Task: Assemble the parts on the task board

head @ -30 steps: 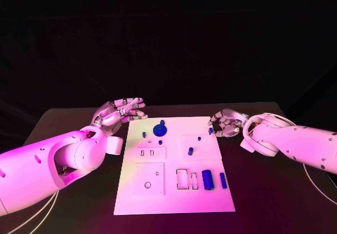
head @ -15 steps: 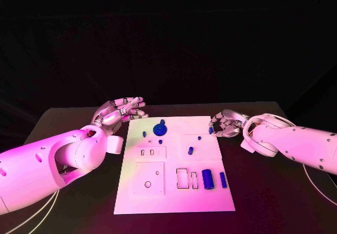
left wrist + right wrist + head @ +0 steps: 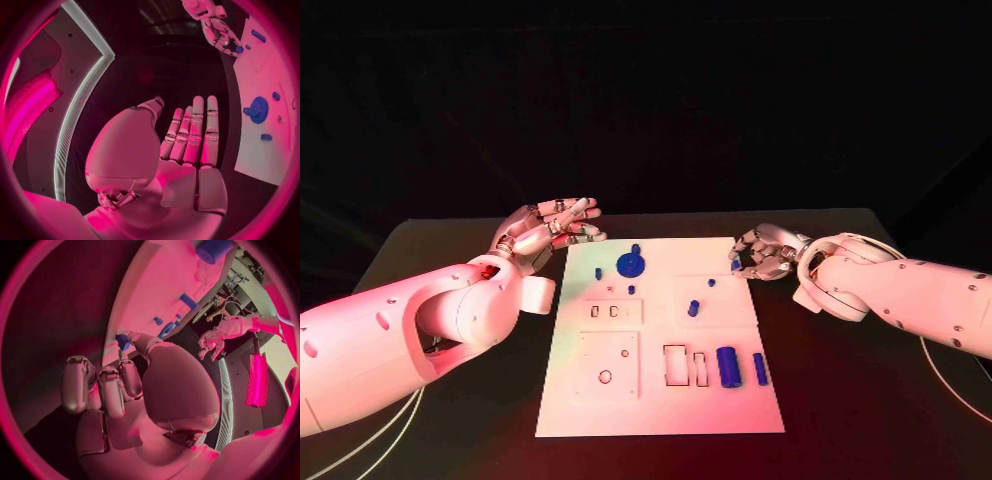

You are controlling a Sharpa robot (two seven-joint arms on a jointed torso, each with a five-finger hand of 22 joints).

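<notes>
Lying flat in the middle of the black desk [image 3: 862, 400], the white task board [image 3: 661, 400] carries the small blue parts: a round disc with a knob [image 3: 630, 266] near its far end, a short peg [image 3: 692, 309] around its middle, and a thick cylinder [image 3: 728, 361] beside a thinner bar [image 3: 760, 368] toward the near right. Rectangular recesses [image 3: 675, 364] are seen just beside the cylinder and appear unfilled, and an oval hole [image 3: 604, 377] in the near-left panel looks unfilled as well. The parts are judged to be light, rigid plastic, smooth enough to slip, so a pinch across the sides of each piece is likely best, the disc being taken by its knob. At the board's far right edge the right hand [image 3: 764, 252] is curled, and a small blue piece [image 3: 122, 341] is seen at its fingertips; it seems to be pinched there, though the grip is partly hidden. The left hand [image 3: 548, 224] is held off the board's far left corner with fingers straight and apart, nothing in it.
</notes>
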